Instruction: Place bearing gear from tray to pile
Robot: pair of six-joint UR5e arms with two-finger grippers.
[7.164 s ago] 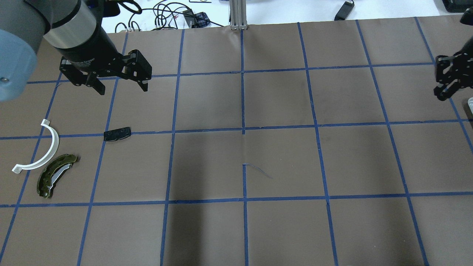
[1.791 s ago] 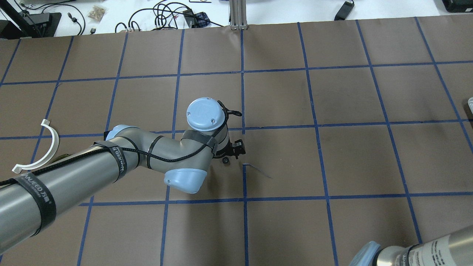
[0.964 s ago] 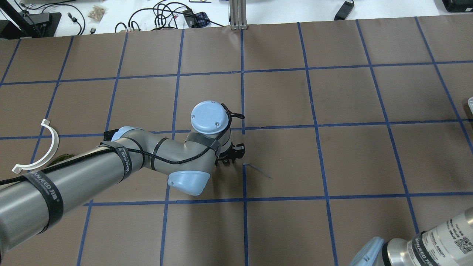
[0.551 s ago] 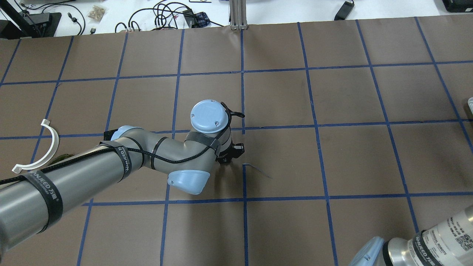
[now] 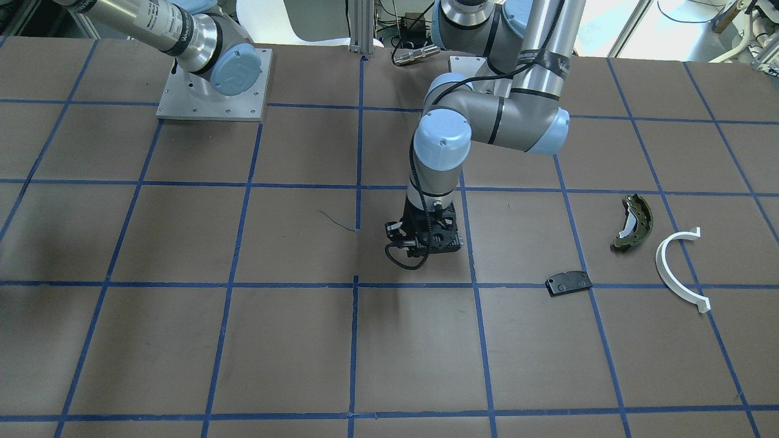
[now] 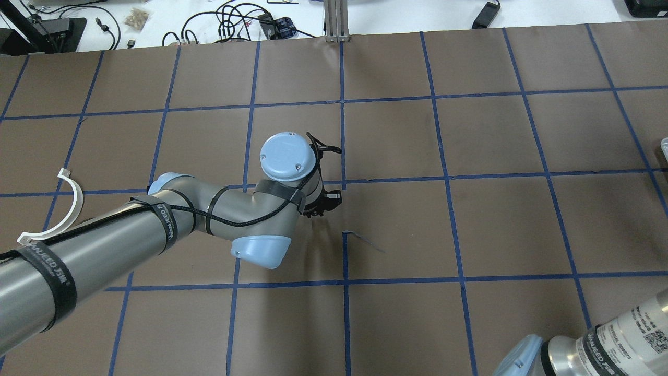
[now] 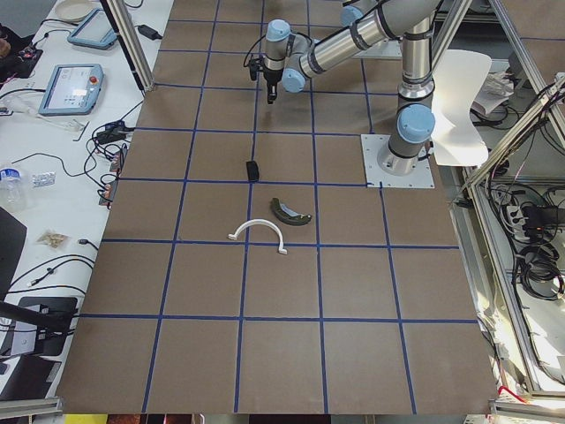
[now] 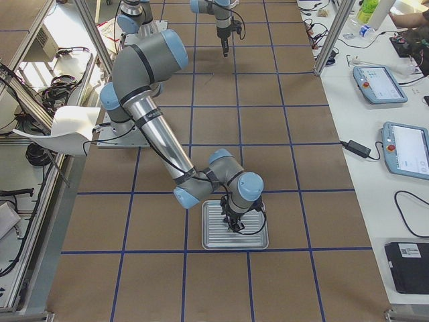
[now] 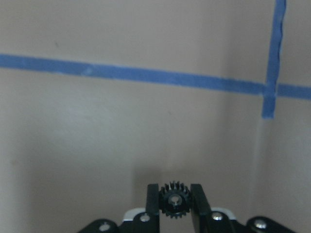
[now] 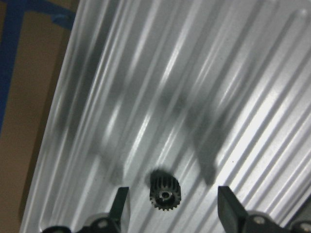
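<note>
Overhead exterior: left pincer (image 6: pixel 320 207) w/ gear (image 9: pixel 174 200) shifted up-frame, slightly leftward.

Open brown table (image 5: pixel 517 243) stretches from the left gripper (image 9: pixel 175 198) to the flat black rectangular pad (image 5: pixel 568 283), with an olive-dark curved brake shoe (image 5: pixel 633 222) and white half-ring arc (image 5: pixel 661 263) beyond.

A brown paper-covered tabletop (image 6: pixel 496 224) is carrying a grid of blue tape lines (image 6: pixel 447 179), with one loose blue strand (image 6: pixel 365 241) curling off near the middle. Beyond its far edge, tangled black cables (image 6: pixel 229 18) are lying near a silver aluminium post (image 6: pixel 337 21). Two grey tablet-like teach pendants (image 8: pixel 380 83) are resting on a white side bench (image 8: pixel 375 188).
</note>
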